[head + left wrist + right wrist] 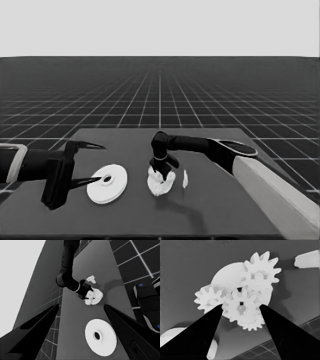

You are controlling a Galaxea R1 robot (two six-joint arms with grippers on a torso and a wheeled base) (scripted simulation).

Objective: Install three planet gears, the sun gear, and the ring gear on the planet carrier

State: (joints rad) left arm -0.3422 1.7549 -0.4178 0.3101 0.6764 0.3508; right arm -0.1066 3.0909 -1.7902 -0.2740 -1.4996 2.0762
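Four gears [241,306] sat on the smaller round part [226,275], the right gripper [241,306] clasping the central one; the larger round part [107,183] remained uninstalled beneath the parked left gripper [96,162], fingers open

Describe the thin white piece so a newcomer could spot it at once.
Start at the dark table and find the right gripper near its middle, over the smaller round part with its gears. Just beside that cluster, on the side away from the larger round part, lies the thin white piece: a toothless sliver, alone on the table.
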